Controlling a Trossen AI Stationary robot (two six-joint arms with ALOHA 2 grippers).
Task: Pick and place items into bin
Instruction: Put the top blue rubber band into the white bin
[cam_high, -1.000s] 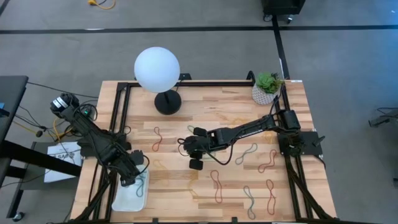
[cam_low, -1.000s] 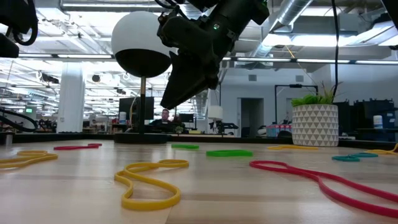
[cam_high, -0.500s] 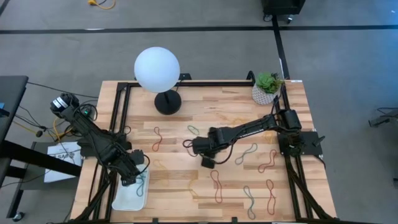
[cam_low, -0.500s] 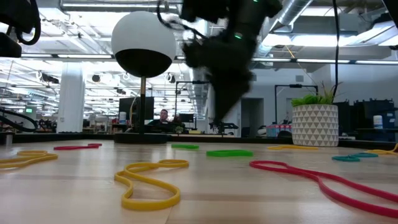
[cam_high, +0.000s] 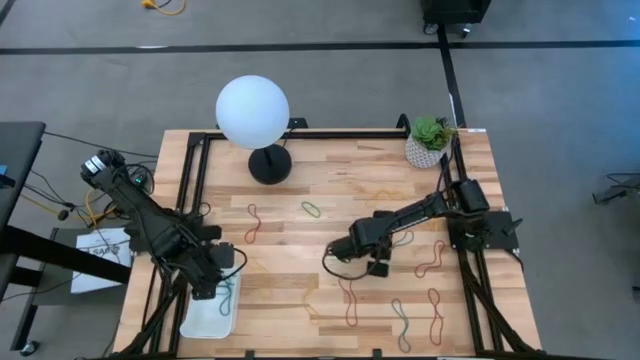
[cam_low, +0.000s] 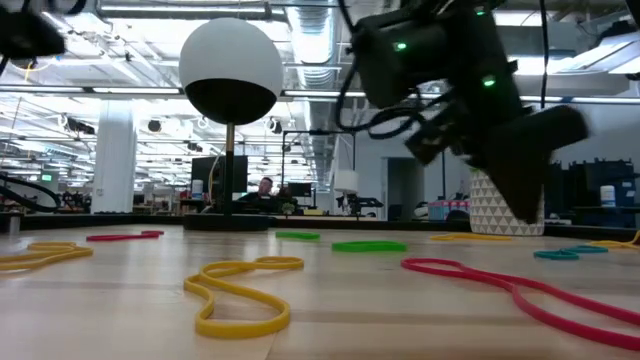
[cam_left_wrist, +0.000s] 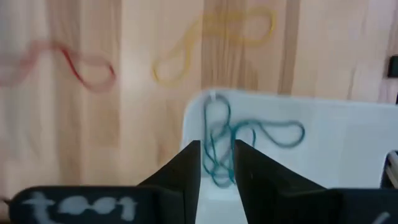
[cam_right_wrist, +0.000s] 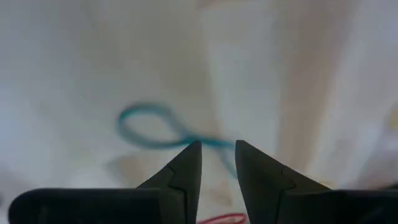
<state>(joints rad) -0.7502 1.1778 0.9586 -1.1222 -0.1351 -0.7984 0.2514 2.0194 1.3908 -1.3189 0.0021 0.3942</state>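
Note:
Several rubber bands lie flat on the wooden table: a red one (cam_high: 252, 222), a green one (cam_high: 311, 209), a blue-grey one (cam_high: 400, 243), more red and green ones (cam_high: 436, 312) near the right corner. The white bin (cam_high: 205, 318) sits at the near left corner with blue-green bands (cam_left_wrist: 249, 137) lying in it. My left gripper (cam_high: 213, 283) hovers over the bin's far end, open by a narrow gap (cam_left_wrist: 217, 152). My right gripper (cam_high: 372, 262) is low right of centre, narrowly open (cam_right_wrist: 217, 152), with the blue-grey band (cam_right_wrist: 155, 127) below and ahead of it.
A white globe lamp (cam_high: 253, 112) stands on a black base at the far side, and a plant pot (cam_high: 428, 143) fills the far right corner. A yellow band (cam_low: 240, 295) and a red band (cam_low: 520, 290) lie near the front edge. A black frame rims the table.
My right gripper has swung from the table's centre toward the right edge and slightly nearer, uncovering the green band near the middle. No band has moved with it. My left arm has stayed over the bin.

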